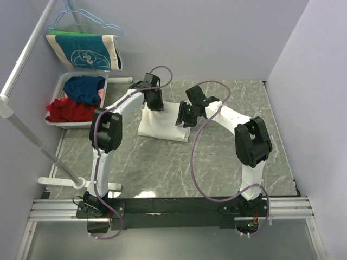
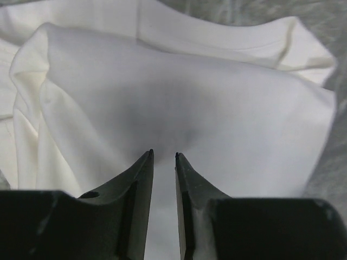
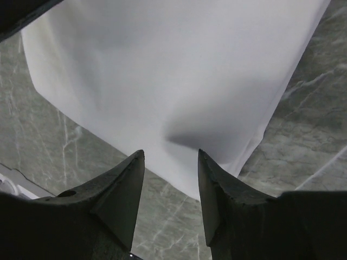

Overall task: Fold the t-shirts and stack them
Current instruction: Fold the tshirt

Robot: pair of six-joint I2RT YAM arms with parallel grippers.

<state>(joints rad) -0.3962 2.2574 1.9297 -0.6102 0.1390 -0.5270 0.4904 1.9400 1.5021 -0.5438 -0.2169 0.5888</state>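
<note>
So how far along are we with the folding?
Done: nothing looks stacked yet. In hand: the white t-shirt, seemingly partly folded, just under the part-open left gripper; the right gripper is open at its edge. Left: finishing it, plus the red and blue clothes in the bin.

The t-shirt [image 1: 157, 125] is plain cream-white, no print showing. Under it the table [image 1: 162, 168] is grey-green marble with pale veins. The left arm [image 1: 99, 162] and right arm [image 1: 230, 116] have white links and black joints, trailed by mauve cables [image 1: 194, 157]; the left gripper [image 2: 162, 156] and right gripper [image 3: 171, 154] are matte black. A white tray [image 1: 65, 78] holds a red garment [image 1: 68, 112] and a deep blue garment [image 1: 84, 88]. On a light blue hanger [image 1: 111, 27] hangs a teal top [image 1: 81, 51] with cream sleeves and a blue-outlined cartoon print.
</note>
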